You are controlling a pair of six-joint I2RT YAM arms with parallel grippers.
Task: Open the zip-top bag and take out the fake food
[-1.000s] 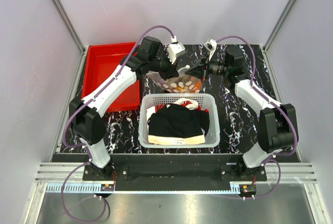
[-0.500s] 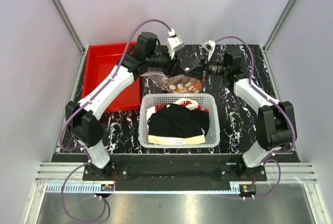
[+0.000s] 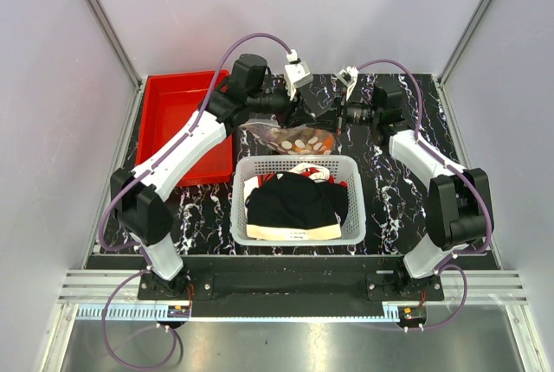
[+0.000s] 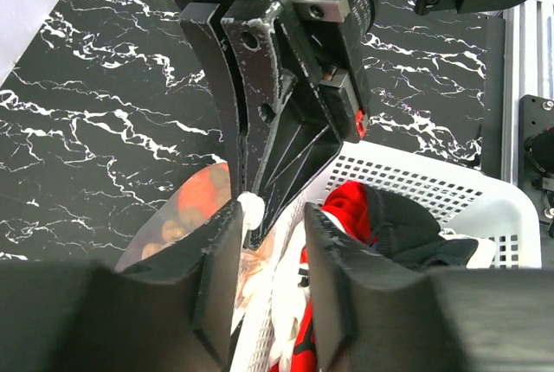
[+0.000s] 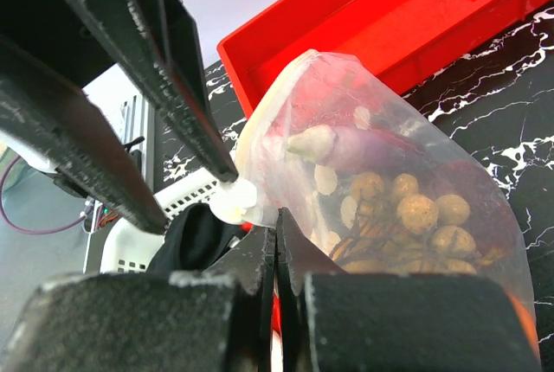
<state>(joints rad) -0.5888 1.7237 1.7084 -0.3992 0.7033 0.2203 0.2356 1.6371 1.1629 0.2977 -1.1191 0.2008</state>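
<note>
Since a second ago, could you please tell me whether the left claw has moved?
Yes. The left claw has shifted rightward, away from the red bin and closer to the right claw.

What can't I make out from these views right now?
Top view: zip-top bag mouth, hidden under left hand and right hand.
Left wrist view: most of the bag, behind left fingers and right hand.
Right wrist view: fake food low in bag, behind right fingers.

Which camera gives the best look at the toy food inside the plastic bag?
Right wrist: the fake food fills the clear zip-top bag close up. Top view shows it tiny; left wrist, only a blurred orange glimpse.
</note>
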